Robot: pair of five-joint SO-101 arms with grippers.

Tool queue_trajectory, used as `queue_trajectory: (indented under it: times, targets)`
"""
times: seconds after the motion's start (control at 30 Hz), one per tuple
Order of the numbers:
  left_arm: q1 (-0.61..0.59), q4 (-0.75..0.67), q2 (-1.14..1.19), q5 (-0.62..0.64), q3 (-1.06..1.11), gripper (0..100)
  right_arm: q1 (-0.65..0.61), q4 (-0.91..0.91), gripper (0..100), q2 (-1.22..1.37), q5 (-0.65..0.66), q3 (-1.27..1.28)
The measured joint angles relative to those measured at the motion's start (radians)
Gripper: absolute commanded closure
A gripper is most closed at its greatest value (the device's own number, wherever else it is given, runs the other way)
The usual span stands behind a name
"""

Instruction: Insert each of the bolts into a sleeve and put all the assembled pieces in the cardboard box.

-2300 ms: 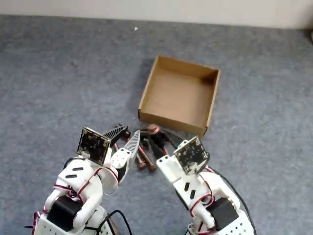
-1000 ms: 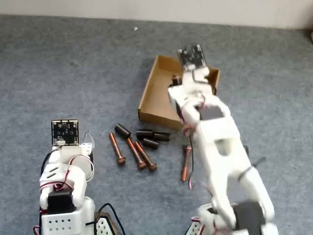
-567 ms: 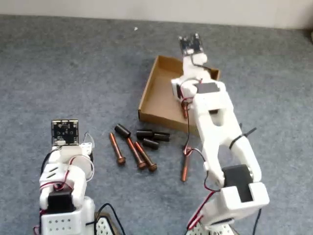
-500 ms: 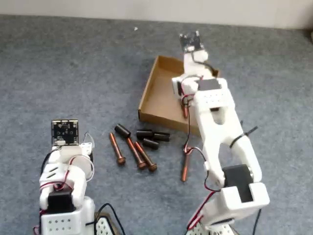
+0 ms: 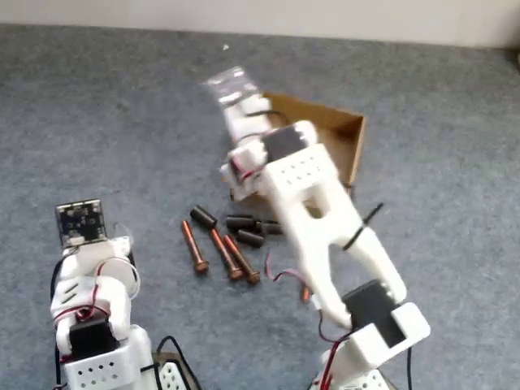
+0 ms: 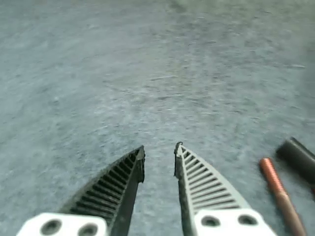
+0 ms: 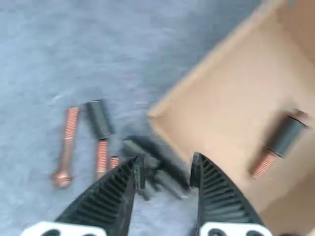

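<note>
- The right end effector (image 7: 167,172) is empty, its jaws moderately wide, above the box's (image 7: 231,103) near corner and the loose parts beside it.
- The left end effector (image 6: 159,156) is empty too, with only a narrow gap, over bare worktop (image 5: 122,122) near the left end of the parts.
- One assembled piece (image 7: 281,141) lies in the box. Three bolts (image 5: 193,246) lie side by side on the worktop near the box, with the sleeves (image 5: 203,217) between them and its front wall.
- The step in hand looks like fetching the next bolt and sleeve.
- To do it well, pick the outermost sleeve, which lies apart from the others. Grip it across its middle so that the bore stays free.
- Take a bolt near its head with the other arm, so that the threaded end leads.
- Line the two up end to end before pushing. A tilted bolt would likely catch on the sleeve's rim.
- Open the left jaws wider before going down on a part.
- In the high view the right arm (image 5: 313,211) covers most of the box and part of the sleeve cluster.
- A copper tip (image 5: 304,293) beside the arm may be a fourth bolt; most of it is hidden.
- The clustered sleeves are smeared in the right wrist view, so I cannot count them.
</note>
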Motion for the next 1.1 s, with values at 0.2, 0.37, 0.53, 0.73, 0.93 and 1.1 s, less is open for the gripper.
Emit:
queue_trajectory:
  times: [0.2, 0.37, 0.53, 0.73, 0.93, 1.1]
  targets:
    - [-0.031, 0.0, 0.0, 0.0, 0.0, 87, -0.157, -0.064, 85.6, 0.051, 0.0, 0.009]
    - [-0.031, 0.0, 0.0, 0.0, 0.0, 87, -0.216, -0.11, 85.6, 0.206, 0.0, 0.014]
    - [-0.031, 0.0, 0.0, 0.0, 0.0, 87, -0.218, -0.127, 85.7, 0.328, 0.0, -0.021]
    - [-0.031, 0.0, 0.0, 0.0, 0.0, 87, -0.216, -0.132, 85.7, 0.434, 0.041, -0.091]
    - [-0.031, 0.0, 0.0, 0.0, 0.0, 87, -0.216, -0.135, 90.6, 0.522, 0.081, -0.146]
    - [-0.031, 0.0, 0.0, 0.0, 0.0, 87, -0.187, -0.135, 98.8, 0.559, 0.084, -0.187]
